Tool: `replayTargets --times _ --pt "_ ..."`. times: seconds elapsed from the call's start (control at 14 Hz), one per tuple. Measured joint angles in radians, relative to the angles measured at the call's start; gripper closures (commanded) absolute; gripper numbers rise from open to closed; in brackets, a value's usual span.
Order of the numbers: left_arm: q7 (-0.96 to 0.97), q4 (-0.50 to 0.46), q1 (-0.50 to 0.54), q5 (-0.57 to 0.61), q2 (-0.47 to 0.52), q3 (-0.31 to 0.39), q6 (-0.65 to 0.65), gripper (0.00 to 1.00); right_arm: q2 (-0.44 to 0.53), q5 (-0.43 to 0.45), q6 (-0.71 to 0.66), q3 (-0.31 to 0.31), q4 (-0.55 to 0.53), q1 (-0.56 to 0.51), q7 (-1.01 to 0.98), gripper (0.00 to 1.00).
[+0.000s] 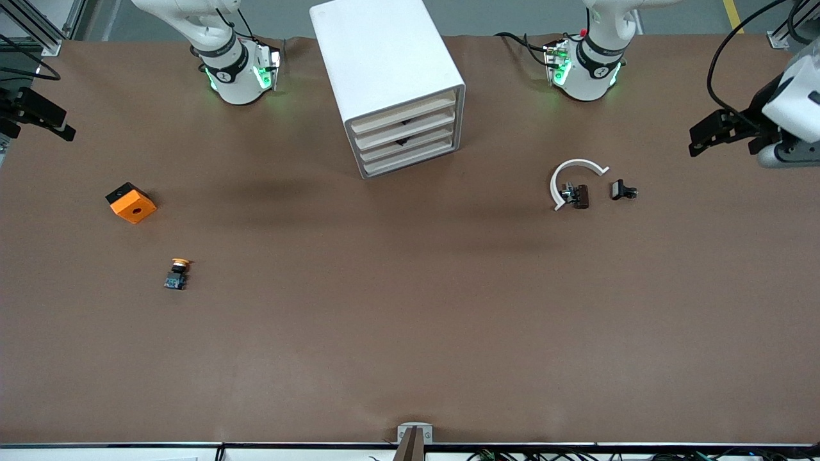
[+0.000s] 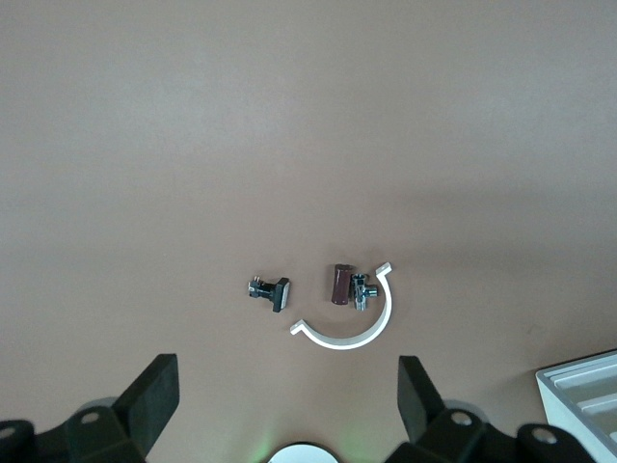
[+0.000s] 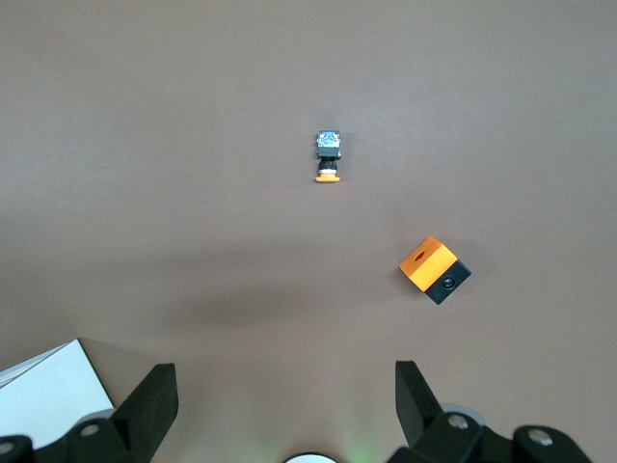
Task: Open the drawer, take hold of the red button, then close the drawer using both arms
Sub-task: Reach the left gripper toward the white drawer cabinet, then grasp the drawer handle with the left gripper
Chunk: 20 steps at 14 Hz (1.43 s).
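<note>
The white cabinet (image 1: 384,70) stands at the table's robot edge, between the two arm bases. Its three cream-fronted drawers (image 1: 407,136) are all shut. The red-capped button is not in view. My right gripper (image 1: 48,121) hangs open and empty above the right arm's end of the table. In the right wrist view its fingers (image 3: 152,400) stand wide apart over bare table. My left gripper (image 1: 711,134) hangs open and empty above the left arm's end. In the left wrist view its fingers (image 2: 154,395) are also wide apart.
An orange cube with a hole (image 1: 131,203) and an orange-capped button (image 1: 178,272) lie toward the right arm's end. A white C-shaped ring (image 1: 573,173), a brown part (image 1: 580,196) and a small black part (image 1: 623,190) lie toward the left arm's end.
</note>
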<state>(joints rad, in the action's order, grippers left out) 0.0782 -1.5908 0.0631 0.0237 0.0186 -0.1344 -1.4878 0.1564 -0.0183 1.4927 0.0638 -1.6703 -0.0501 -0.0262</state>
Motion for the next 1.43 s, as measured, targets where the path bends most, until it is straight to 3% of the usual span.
replayTargets --times 0.36,0.57,1.07,1.43 --pt "0.032 0.018 -0.014 0.0 -0.128 -0.001 -0.024 0.0 0.0 0.0 0.0 0.001 0.011 0.0 0.0 0.0" --pt "0.179 0.022 -0.036 -0.004 -0.196 -0.005 -0.051 0.0 -0.007 0.0 -0.001 -0.001 0.018 0.0 0.0 0.0" --pt "0.789 0.044 -0.178 -0.073 -0.363 -0.007 -0.098 0.0 -0.144 0.0 0.024 -0.001 0.023 0.0 -0.004 0.0" --pt "1.287 0.2 -0.319 -0.212 -0.551 -0.008 -0.118 0.0 -0.228 0.001 0.028 0.0 0.051 0.0 -0.004 0.0"
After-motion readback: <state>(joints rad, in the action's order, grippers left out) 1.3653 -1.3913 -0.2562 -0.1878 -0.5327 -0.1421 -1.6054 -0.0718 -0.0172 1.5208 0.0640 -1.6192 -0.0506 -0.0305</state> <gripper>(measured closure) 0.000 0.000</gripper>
